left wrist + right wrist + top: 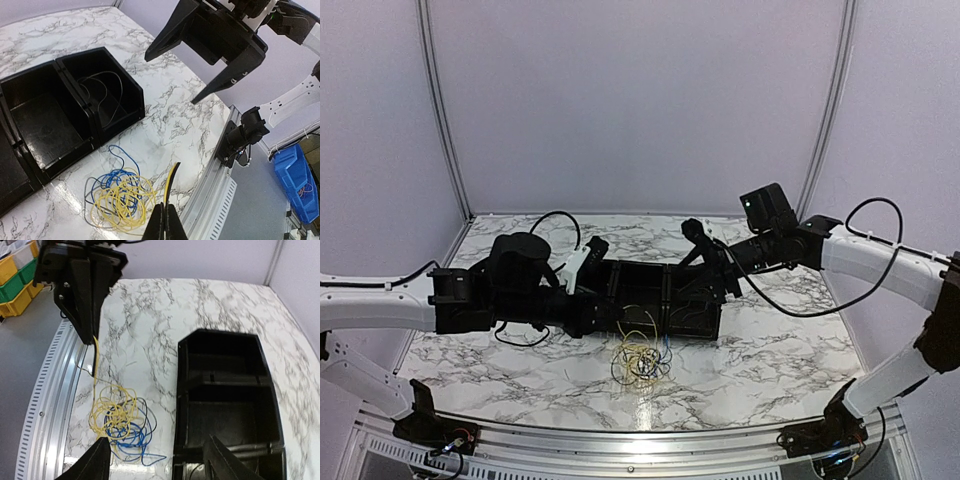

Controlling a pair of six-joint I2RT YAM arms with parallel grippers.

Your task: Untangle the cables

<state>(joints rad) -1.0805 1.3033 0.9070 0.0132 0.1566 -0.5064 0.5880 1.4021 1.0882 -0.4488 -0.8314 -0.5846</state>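
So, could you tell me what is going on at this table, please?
The left tool is shut on a yellow cable that leads up from the tangle of cables lying on the table beside the black tray. The right tool hangs open above them, holding nothing. The tangle is not yet undone.

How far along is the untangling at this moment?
Done: one thin wire lies in a compartment of the black tray. In hand: the left gripper is shut on a yellow cable leading up from the tangle; the right gripper hangs open, empty. Left: that tangle, yellow and blue, lies knotted on the table.
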